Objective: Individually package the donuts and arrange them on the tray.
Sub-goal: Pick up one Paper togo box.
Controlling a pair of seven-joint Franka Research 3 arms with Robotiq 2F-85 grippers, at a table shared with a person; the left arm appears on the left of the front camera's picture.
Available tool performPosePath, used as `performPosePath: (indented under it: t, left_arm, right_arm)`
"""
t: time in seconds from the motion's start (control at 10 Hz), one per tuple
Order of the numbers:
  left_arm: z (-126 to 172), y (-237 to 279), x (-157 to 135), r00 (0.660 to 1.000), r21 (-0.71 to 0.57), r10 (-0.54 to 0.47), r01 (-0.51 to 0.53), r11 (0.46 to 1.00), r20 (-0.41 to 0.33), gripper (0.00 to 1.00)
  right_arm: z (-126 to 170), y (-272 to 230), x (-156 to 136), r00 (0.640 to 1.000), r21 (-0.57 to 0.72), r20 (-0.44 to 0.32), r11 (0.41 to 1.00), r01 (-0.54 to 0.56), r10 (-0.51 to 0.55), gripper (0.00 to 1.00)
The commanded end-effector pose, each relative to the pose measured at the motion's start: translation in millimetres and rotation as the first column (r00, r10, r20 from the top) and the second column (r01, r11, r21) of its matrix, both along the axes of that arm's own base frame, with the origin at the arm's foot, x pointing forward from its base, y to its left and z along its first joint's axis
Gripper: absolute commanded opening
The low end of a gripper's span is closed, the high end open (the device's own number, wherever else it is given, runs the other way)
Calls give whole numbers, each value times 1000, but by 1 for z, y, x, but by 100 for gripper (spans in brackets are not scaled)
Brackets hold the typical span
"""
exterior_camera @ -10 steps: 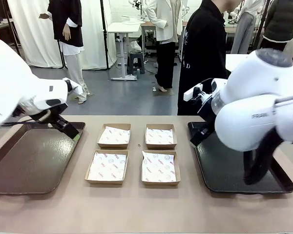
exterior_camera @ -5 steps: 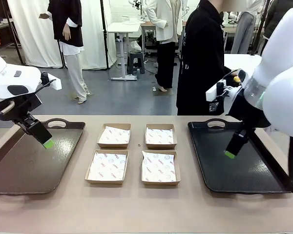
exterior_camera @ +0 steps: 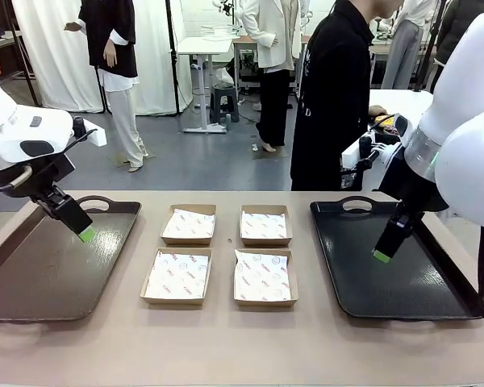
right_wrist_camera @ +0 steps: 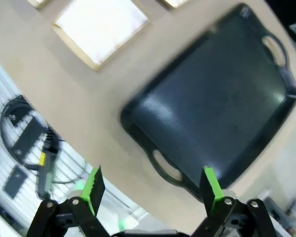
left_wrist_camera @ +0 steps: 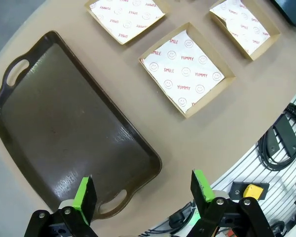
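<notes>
Tan table (exterior_camera: 226, 347) fills the lower half of the front view. Two white robot arms frame it: L arm (exterior_camera: 16, 137) at the left edge, R arm (exterior_camera: 468, 145) bulking at the right edge. A person (exterior_camera: 335, 89) in black stands upper ctr-right, past the table's far side.

Brown tray (exterior_camera: 40, 274) lies lower left and black tray (exterior_camera: 387, 282) lower right, both w/ bare surfaces. Mid-frame between them sit four shallow cardboard boxes (exterior_camera: 176, 301) in a 2x2 block. Each holds just a white paper liner (exterior_camera: 264, 278) w/ red print.

L gripper (exterior_camera: 85, 234) hangs over the brown tray's upper part. In its wrist view, L gripper (left_wrist_camera: 142, 192) has green pads spread wide at the frame bottom, nothing between them. R gripper (exterior_camera: 381, 255) hangs over the black tray's left-ctr. Its wrist view is blurred, but R gripper (right_wrist_camera: 152, 188) is likewise spread wide and holds nothing.

Donuts: cannot tell where they are.

Handling, as a judgement: donuts should be light and soft, crushed by a hard squeeze, w/ glossy glaze that smears or sticks to pads. Best hold is prob. a gentle pinch across the ring's bare sides, or one finger through the hole and one outside. Keep pads off the glazed top and lower each flat onto a liner.
</notes>
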State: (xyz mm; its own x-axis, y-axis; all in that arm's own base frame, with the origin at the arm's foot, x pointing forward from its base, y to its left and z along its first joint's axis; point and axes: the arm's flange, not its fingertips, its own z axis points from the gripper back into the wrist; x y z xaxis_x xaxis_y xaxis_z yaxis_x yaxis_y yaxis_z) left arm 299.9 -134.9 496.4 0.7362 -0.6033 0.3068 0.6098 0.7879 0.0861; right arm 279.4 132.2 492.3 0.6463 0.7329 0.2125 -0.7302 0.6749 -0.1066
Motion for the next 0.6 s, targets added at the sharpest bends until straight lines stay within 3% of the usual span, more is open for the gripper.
performPosePath:
  t: [0.0, 0.1, 0.2, 0.3, 0.5]
  left_arm:
    - [-2, 20, 9, 995, -269, 59, -77, 960, -76, 100]
    - [-9, 42, 16, 985, -474, 87, -149, 868, -149, 100]
    - [-19, 65, 19, 969, -654, 84, -220, 724, -233, 100]
    - [-27, 84, 18, 956, -749, 85, -273, 603, -280, 100]
    - [-33, 121, 13, 928, -840, 104, -369, 399, -358, 100]
  right_arm:
    - [-8, -40, 21, 982, 481, -190, 874, 74, 22, 100]
    - [-19, -66, 31, 966, 645, -259, 743, 178, -7, 100]
    - [-30, -92, 36, 953, 765, -303, 592, 255, -18, 100]
    - [-40, -113, 37, 941, 823, -338, 481, 302, -14, 100]
    - [-59, -151, 37, 907, 854, -421, 342, 393, 9, 100]
